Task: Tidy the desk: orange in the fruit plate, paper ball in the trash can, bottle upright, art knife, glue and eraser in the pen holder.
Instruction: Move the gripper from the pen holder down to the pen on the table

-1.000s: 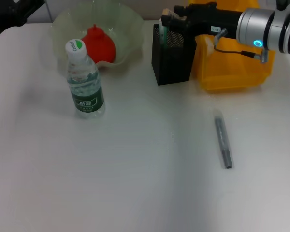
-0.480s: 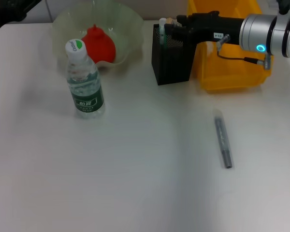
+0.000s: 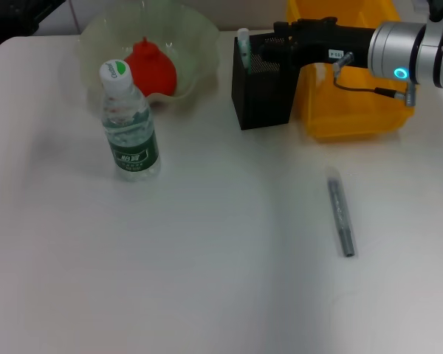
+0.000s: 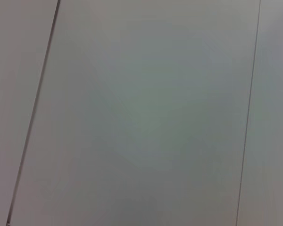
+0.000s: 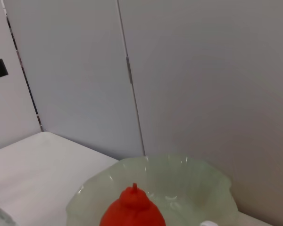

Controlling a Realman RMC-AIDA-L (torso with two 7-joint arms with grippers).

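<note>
Right gripper [image 3: 277,46] reaches in from the right at the far side of the white desk [image 3: 207,258], its black fingers over the top of the black mesh pen holder [image 3: 262,92]. Whether the jaws are apart or together cannot be told from the head view; the fingers blend into the holder's rim. A white-capped tube with a green band, probably the glue [image 3: 243,46], stands upright in the far-left corner of the pen holder, just beside the gripper tip; contact is unclear.

Yellow trash can [image 3: 354,96] sits just right of the pen holder, touching or nearly so, under the right arm.

Translucent pale green fruit plate [image 3: 199,33] is at the far left-centre, holding a red-orange fruit [image 3: 151,66], the task's orange, though it looks red with a small pointed top. The right wrist view shows the same fruit plate [image 5: 212,183] and fruit [image 5: 132,212] against a grey panelled wall.

Water bottle [image 3: 128,125] stands upright with a white cap and green label, just near of the fruit plate.

Grey art knife [image 3: 340,212] lies flat on the desk at right-centre, well apart from the pen holder, long axis running near-far.

Left arm is parked off the far-left corner; its gripper is not visible and its wrist view shows only blank wall.
</note>
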